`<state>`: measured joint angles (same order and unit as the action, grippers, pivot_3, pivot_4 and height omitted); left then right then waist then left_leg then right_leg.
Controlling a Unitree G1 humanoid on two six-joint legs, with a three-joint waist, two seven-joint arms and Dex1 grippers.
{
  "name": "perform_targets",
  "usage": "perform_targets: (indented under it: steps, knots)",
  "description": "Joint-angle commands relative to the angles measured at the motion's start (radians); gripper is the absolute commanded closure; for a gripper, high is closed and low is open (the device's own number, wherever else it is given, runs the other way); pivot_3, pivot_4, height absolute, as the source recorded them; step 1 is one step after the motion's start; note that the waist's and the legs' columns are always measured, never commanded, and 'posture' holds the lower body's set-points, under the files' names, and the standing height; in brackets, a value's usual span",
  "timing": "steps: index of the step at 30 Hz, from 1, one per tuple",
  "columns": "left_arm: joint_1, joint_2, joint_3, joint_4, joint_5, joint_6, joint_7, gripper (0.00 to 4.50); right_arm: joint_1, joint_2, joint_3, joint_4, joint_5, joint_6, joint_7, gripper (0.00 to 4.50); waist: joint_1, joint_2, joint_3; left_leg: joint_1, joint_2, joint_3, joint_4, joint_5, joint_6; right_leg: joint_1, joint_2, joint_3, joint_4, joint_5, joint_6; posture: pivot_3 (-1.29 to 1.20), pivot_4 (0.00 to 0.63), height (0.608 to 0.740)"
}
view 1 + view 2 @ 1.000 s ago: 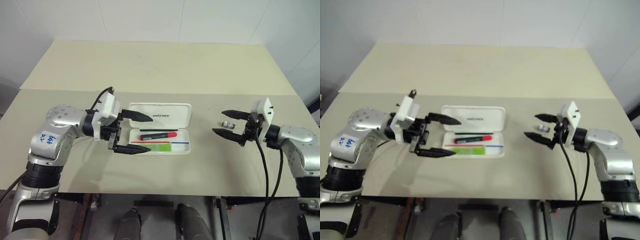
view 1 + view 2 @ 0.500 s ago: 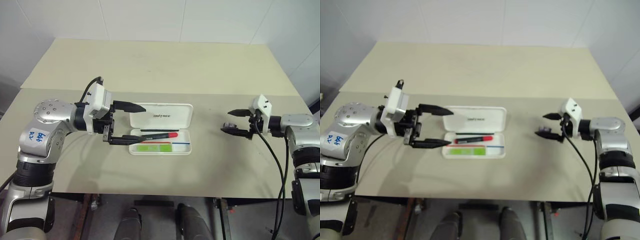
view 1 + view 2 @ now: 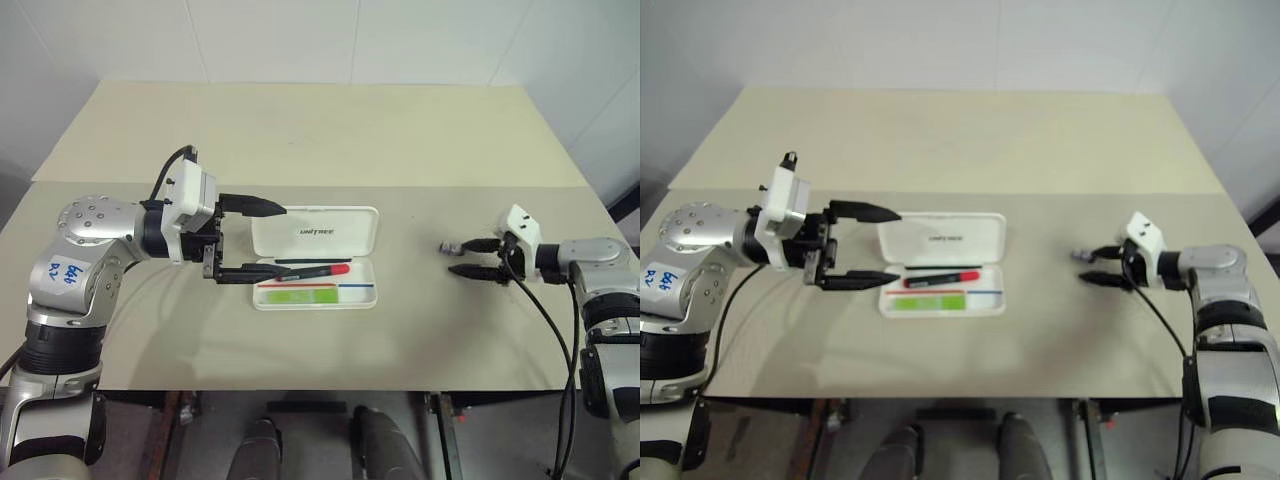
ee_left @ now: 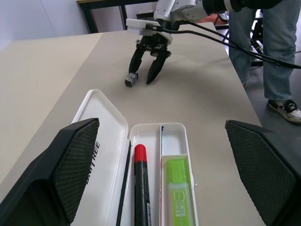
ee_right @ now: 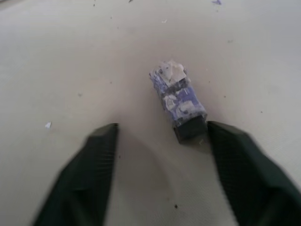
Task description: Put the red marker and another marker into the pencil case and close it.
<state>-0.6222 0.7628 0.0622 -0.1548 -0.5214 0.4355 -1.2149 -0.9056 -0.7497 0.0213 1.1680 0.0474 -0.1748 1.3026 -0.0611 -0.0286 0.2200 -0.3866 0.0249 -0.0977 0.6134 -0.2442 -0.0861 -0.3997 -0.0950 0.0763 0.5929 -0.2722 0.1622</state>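
Note:
The white pencil case (image 3: 355, 235) lies open mid-table, its lid raised at the back. In its tray rest the red marker (image 3: 312, 271) and, in front of it, the lime-green marker (image 3: 298, 293); the left wrist view has them side by side, red marker (image 4: 140, 188) and green marker (image 4: 178, 193). My left gripper (image 3: 284, 240) stands open at the case's left end, one finger above the lid's edge, one low by the tray. Far to the right, my right gripper (image 3: 450, 258) is low over the table, fingers apart, holding nothing.
A tiny grey cap-like piece (image 5: 178, 101) lies on the table just off one right fingertip, also seen as the small piece (image 4: 131, 79). The beige table (image 3: 300, 140) runs wide behind the case. A person's legs in jeans (image 4: 277, 47) stand at the table's front edge.
My right gripper moved right and down to the table by the grey piece, and its fingers narrowed. The left gripper stayed open by the case. The view shifted slightly.

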Motion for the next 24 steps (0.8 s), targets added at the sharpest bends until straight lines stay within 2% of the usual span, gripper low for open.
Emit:
perform_targets:
  steps: [1, 5, 6, 12, 18, 21, 24]
  knots:
    - [-0.016, 0.001, 0.017, -0.034, -0.023, -0.013, 0.004, 0.0, -0.017, 0.016, -0.029, 0.011, 0.007, -0.009, -0.023, 2.79, -0.003, 0.0, 0.0, 0.0, 0.0, 0.0, 0.0, 0.0, 0.0, 0.0, 0.0, 0.0, 0.0, 0.0, 0.0, 0.0, 0.15, 0.74]
    - [-0.016, -0.004, 0.014, -0.032, -0.022, -0.015, 0.004, 0.0, -0.012, 0.029, -0.043, 0.007, 0.012, -0.009, -0.021, 4.21, -0.005, 0.0, 0.0, 0.001, 0.0, 0.0, 0.001, 0.001, -0.001, 0.0, 0.0, 0.0, 0.002, 0.0, 0.0, 0.0, 0.15, 0.74]
    - [-0.017, -0.005, 0.013, -0.03, -0.021, -0.016, 0.003, 0.0, -0.01, 0.031, -0.046, 0.004, 0.012, -0.008, -0.02, 4.33, -0.006, 0.0, 0.0, 0.001, 0.0, 0.0, 0.001, 0.001, -0.001, 0.0, 0.0, 0.0, 0.002, 0.0, 0.0, 0.0, 0.15, 0.74]
    - [-0.022, -0.012, 0.01, -0.018, -0.017, -0.026, -0.002, 0.0, 0.003, 0.035, -0.051, -0.013, 0.009, -0.006, -0.03, 4.33, -0.012, 0.0, 0.0, 0.001, 0.0, 0.0, 0.001, 0.002, -0.001, 0.0, 0.0, 0.0, 0.002, 0.001, 0.0, 0.0, 0.15, 0.74]
    - [0.001, 0.003, 0.015, -0.013, -0.012, -0.038, -0.018, 0.0, 0.038, 0.027, -0.069, -0.143, 0.063, 0.002, 0.052, 4.33, -0.018, 0.0, 0.0, 0.001, 0.0, 0.0, 0.0, 0.001, -0.001, 0.0, 0.0, 0.001, 0.002, 0.001, 0.0, 0.0, 0.15, 0.74]
    - [0.031, 0.023, 0.029, -0.007, -0.009, -0.056, -0.038, 0.0, 0.087, 0.025, -0.079, -0.348, 0.134, 0.071, 0.104, 4.33, -0.022, 0.001, 0.0, 0.001, 0.0, 0.0, 0.0, 0.001, -0.001, 0.0, 0.0, 0.001, 0.002, 0.001, 0.001, 0.0, 0.15, 0.74]
    - [0.079, 0.041, 0.047, 0.007, 0.001, -0.097, -0.058, 0.0, 0.195, 0.051, -0.055, -0.673, 0.223, 0.22, 0.118, 4.33, -0.022, 0.001, 0.0, 0.001, 0.0, 0.0, 0.0, 0.001, -0.001, 0.0, 0.001, 0.001, 0.003, 0.0, 0.001, 0.0, 0.15, 0.74]
